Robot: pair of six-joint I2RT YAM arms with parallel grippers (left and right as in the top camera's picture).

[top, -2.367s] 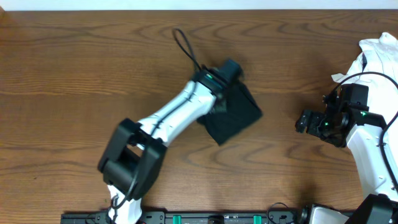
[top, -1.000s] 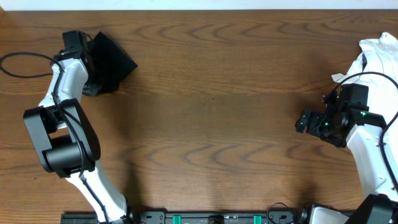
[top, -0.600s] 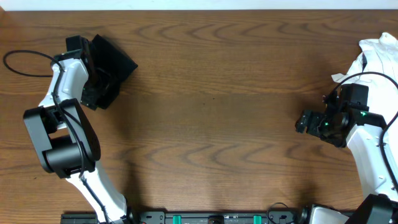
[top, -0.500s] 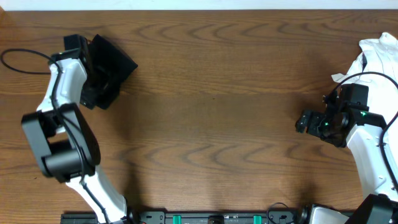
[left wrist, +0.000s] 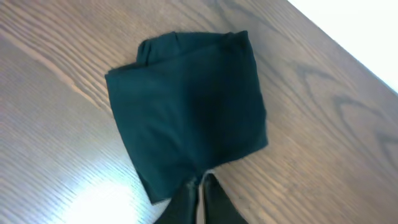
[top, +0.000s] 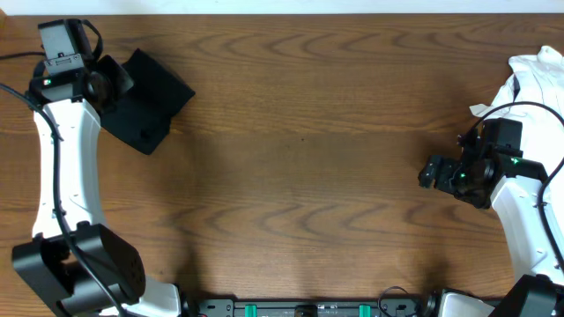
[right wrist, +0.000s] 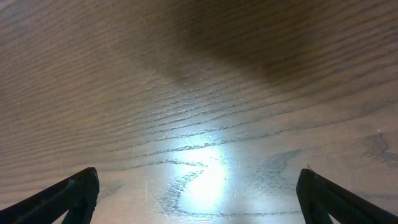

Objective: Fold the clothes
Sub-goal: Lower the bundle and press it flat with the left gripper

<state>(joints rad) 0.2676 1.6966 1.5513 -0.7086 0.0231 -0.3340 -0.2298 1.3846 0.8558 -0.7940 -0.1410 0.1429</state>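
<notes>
On the table's [top: 300, 176] far-left corner lies one folded black T-shirt [top: 148, 95]. Of two grippers, the left gripper [left wrist: 200, 185] is closed, tips well above the shirt. The right gripper [top: 429, 173] is spread wide over bare wood. One white garment [top: 536, 77] is cut off at the right.

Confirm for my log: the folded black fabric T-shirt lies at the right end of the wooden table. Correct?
No. The folded black fabric T-shirt lies at the left end of the wooden table, as the overhead view shows; the right end holds a crumpled white garment.
</notes>
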